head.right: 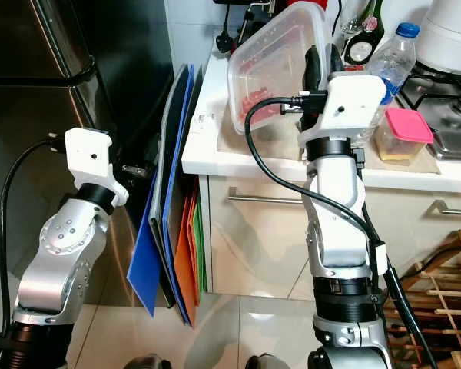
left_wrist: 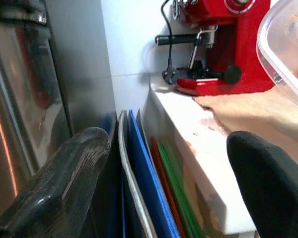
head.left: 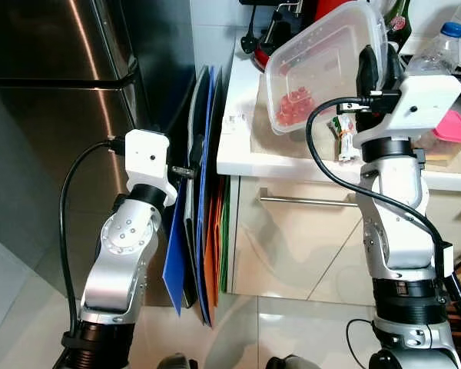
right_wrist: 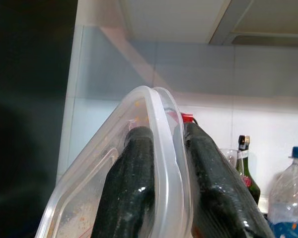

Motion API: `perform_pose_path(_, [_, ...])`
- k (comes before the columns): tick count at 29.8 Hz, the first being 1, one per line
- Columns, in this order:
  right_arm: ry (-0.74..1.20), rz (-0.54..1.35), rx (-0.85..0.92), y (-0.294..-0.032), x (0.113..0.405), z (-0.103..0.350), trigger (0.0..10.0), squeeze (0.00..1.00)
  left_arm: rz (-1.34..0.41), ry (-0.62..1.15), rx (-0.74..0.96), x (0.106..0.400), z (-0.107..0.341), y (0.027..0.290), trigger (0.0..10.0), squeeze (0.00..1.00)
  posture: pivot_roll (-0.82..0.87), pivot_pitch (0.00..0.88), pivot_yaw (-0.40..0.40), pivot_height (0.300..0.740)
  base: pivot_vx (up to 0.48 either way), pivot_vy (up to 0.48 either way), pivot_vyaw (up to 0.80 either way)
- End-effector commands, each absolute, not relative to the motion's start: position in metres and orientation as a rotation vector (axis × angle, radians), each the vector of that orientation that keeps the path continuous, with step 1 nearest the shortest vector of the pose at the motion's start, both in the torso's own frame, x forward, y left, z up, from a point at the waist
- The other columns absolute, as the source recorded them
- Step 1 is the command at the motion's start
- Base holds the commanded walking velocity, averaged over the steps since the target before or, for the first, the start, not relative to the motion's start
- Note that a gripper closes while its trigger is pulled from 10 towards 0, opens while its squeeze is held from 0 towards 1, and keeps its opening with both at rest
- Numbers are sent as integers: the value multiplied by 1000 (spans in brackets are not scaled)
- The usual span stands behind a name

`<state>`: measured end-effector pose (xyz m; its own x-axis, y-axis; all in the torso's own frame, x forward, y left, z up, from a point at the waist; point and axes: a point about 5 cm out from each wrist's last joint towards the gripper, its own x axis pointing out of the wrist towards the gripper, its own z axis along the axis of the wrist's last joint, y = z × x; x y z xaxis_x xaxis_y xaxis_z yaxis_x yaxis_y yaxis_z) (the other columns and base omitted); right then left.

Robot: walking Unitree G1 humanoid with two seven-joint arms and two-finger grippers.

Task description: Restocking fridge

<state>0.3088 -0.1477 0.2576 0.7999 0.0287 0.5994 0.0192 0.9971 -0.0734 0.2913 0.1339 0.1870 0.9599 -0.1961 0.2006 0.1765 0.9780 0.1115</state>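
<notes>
Container (head.left: 323, 65) first: you have a clear plastic box with a lid raised in the upper right of the left eye view, tilted on edge above the white counter (head.left: 242, 150), with red bits of food lying in its lower end. Your right gripper (right_wrist: 164, 168) is clamped on its rim, one black finger on each side of the plastic wall, as the right wrist view shows. Just beside the box in the upper right corner stands a water bottle (head.left: 438, 50) with a blue cap, and below it a small tub with a pink lid (head.left: 452, 129). A red machine (left_wrist: 223, 49) sits at the back of the counter.

Your left gripper (left_wrist: 164, 173) is in the left half of the frame, its fingers spread wide and holding nothing, pointing at the gap between counter and fridge (head.left: 61, 69). In that gap a stack of boards (head.left: 203, 200), blue, orange and green, leans upright. The fridge's steel door fills the upper left.
</notes>
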Motion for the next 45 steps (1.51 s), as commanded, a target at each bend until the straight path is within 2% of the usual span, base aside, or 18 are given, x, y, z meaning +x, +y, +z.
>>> perform_pose_path(1, [-668,12,-80,-145,309,261,0,0,-178,-234,98,291,192,134,10000,0,35,0,-5,715,-262,0,0])
perform_pose_path(30, [-644,51,-87,-138,312,251,0,0,-189,-236,89,293,192,133,10000,0,30,0,-11,715,-245,0,0])
perform_pose_path(45, [-457,94,-76,-136,317,213,0,0,-207,-222,57,294,190,134,10000,0,26,0,-5,715,48,0,-35])
